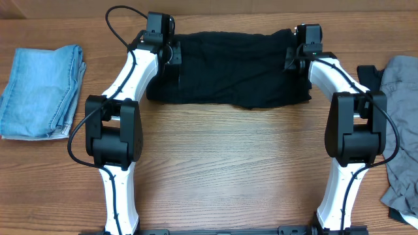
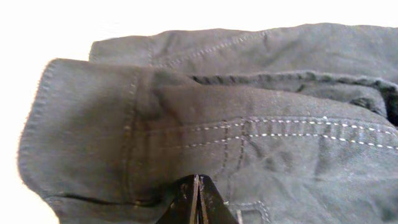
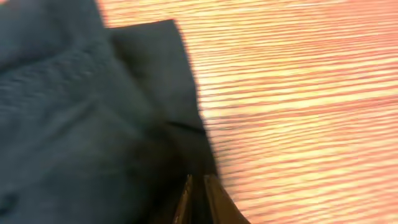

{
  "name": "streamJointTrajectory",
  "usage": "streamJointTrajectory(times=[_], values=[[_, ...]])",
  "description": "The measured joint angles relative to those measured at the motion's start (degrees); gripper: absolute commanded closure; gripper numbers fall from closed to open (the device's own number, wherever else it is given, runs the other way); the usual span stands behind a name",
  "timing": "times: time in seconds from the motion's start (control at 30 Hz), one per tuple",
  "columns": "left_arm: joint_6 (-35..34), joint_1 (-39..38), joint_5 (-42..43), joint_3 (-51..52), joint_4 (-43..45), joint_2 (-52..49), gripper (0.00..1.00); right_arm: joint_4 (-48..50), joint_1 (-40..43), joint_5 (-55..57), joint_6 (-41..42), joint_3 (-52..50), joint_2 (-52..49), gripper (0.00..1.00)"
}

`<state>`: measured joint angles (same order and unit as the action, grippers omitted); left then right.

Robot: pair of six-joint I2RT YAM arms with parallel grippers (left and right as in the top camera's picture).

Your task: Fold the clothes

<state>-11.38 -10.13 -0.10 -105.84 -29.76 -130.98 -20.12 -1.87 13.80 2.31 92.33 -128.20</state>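
Folding the shorts [image 1: 228, 72] at the far middle looks partway done. My left gripper [image 2: 198, 182] is closed just above them; my right gripper [image 3: 198, 179] is narrow, grip unclear. Denim [image 1: 42, 88] lies folded left; the grey garment [image 1: 401, 130] waits right.

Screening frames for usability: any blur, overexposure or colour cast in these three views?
Overhead: sharp and evenly lit, though the black garment shows little detail. Left wrist: background blown out white, garment seams crisp. Right wrist: blurred throughout, table tinted orange-pink.
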Motion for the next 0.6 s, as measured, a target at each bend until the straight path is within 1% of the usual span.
streamJointTrajectory(times=[0.1, 0.2, 0.23, 0.27, 0.33, 0.43, 0.5, 0.6], values=[[1.3, 0.0, -1.3, -0.3, -0.5, 0.0, 0.96, -0.3, 0.1, 2.0, -0.6, 0.0, 0.3, 0.89], [2.2, 0.0, -1.9, -6.1, -5.9, 0.0, 0.96, -1.3, -0.2, 2.5, -0.8, 0.0, 3.0, 0.90], [2.4, 0.0, -1.9, -7.7, -7.0, 0.0, 0.96, -2.6, -0.4, 1.9, -0.8, 0.0, 4.7, 0.96], [2.4, 0.0, -1.8, -9.8, -8.7, 0.0, 0.96, -4.1, -0.7, 0.7, -0.9, 0.0, 6.8, 0.96], [2.6, -0.1, -0.8, -13.0, -10.3, 0.2, 0.96, -6.5, -1.3, -3.8, -1.6, 0.4, 11.0, 0.96], [2.6, -0.6, 2.3, -13.8, -11.5, 0.2, 0.96, -7.1, -1.7, -15.7, -3.4, 1.6, 14.7, 0.96], [2.6, -1.5, 4.5, -13.8, -11.8, 0.2, 0.96, -7.1, -2.0, -23.6, -4.3, 2.1, 14.7, 0.96], [2.6, -3.1, 7.7, -13.7, -9.8, 0.2, 0.96, -7.3, -2.1, -29.1, -6.2, 2.1, 12.4, 0.96]])
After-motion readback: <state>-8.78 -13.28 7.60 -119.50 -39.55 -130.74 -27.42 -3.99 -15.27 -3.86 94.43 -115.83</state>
